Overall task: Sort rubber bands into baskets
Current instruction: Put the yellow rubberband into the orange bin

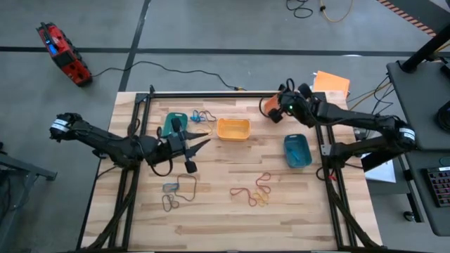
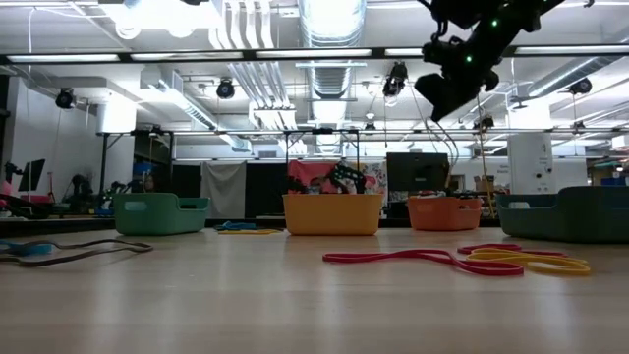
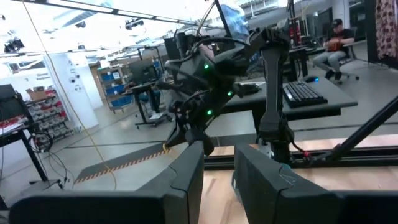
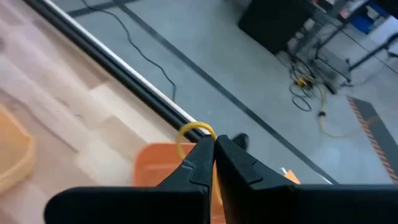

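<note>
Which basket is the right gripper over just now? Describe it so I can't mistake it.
Go to the table's far edge by the black rail, then to its right end. There the orange basket sits under the right gripper, which is shut on a yellow rubber band. It is the only orange one; the yellow basket stands leftward.

A robotics lab or workshop. Around the wooden table (image 1: 232,169) lies bare grey concrete floor (image 1: 211,28) with loose cables. Beyond the table, exposed ceiling ducts (image 2: 329,25), strip lights, storage shelving (image 3: 118,87), and a desk carrying a keyboard (image 3: 305,93), with a seated person (image 3: 333,43) well behind it.
</note>
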